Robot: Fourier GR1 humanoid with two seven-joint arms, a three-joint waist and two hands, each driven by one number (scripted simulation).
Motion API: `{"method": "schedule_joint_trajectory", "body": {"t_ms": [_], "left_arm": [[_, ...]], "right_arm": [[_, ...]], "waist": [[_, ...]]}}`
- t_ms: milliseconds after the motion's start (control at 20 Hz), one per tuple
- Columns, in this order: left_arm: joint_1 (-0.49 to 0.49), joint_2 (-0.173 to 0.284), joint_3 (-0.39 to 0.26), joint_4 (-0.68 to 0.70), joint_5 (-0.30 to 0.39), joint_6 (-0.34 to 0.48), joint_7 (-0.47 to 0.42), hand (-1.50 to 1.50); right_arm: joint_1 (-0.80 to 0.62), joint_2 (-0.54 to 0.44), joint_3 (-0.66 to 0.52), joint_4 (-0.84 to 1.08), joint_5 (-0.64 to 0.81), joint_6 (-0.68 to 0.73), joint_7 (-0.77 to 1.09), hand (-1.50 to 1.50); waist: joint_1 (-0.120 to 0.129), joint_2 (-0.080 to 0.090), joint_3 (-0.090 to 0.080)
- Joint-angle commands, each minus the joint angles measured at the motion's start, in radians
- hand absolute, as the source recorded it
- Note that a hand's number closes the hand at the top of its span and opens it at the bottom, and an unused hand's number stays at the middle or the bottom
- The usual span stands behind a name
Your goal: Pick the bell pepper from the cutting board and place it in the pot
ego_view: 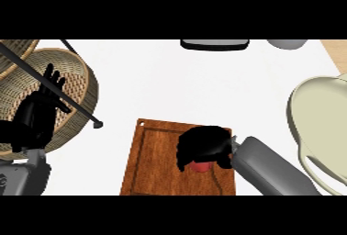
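On one wooden cutting board [159,158] near the counter's front edge lies a single red bell pepper [200,166], mostly hidden under the right hand [203,144], whose fingers curl down around it. To the right stands one pale pot [318,124], well apart from the board. At the left edge the left hand [42,108] rests with fingers straight and spread, in front of two wicker baskets [81,85].

Red bell pepper [199,166] mostly hidden on wooden cutting board [154,160], cream pot [318,124] at right

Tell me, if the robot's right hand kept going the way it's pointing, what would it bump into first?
The right hand points down, curled over the red bell pepper, so probably that, then the cutting board underneath. Depth is hard to judge.
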Motion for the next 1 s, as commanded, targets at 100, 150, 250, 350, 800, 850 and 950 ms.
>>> {"method": "schedule_joint_trajectory", "body": {"t_ms": [100, 150, 250, 350, 800, 850, 950], "left_arm": [[-0.073, -0.004, 0.005, 0.016, 0.019, -0.046, 0.008, 0.00], [-0.075, -0.050, -0.023, 0.030, -0.014, -0.004, -0.007, 0.00], [-0.088, 0.008, 0.021, 0.015, 0.015, -0.049, 0.022, 0.00], [-0.055, -0.058, -0.003, 0.096, -0.012, -0.041, -0.092, 0.00], [0.010, -0.002, 0.055, -0.007, 0.018, -0.044, -0.021, 0.00], [0.014, -0.013, 0.052, 0.001, 0.012, -0.034, -0.029, 0.00], [0.043, -0.013, 0.052, -0.018, 0.004, -0.030, -0.036, 0.00]], "right_arm": [[0.068, 0.036, -0.005, 0.048, 0.051, -0.118, -0.104, 1.50], [0.057, 0.055, -0.009, 0.044, 0.068, -0.122, -0.092, 1.50], [0.078, 0.088, -0.001, 0.018, 0.088, -0.114, -0.051, 1.50], [0.091, 0.100, -0.017, -0.054, 0.080, -0.087, -0.014, 1.50], [0.143, 0.155, -0.314, -0.008, 0.081, -0.129, 0.477, 1.50], [0.163, 0.170, -0.341, 0.007, 0.091, -0.142, 0.556, 1.50], [0.175, 0.205, -0.397, 0.012, 0.105, -0.155, 0.716, 1.50]], "waist": [[-0.009, 0.010, 0.016], [-0.010, 0.010, 0.015], [-0.009, 0.009, 0.015], [-0.020, 0.009, 0.015], [-0.061, -0.005, 0.011], [-0.092, -0.004, 0.010], [-0.106, -0.014, 0.009]]}}
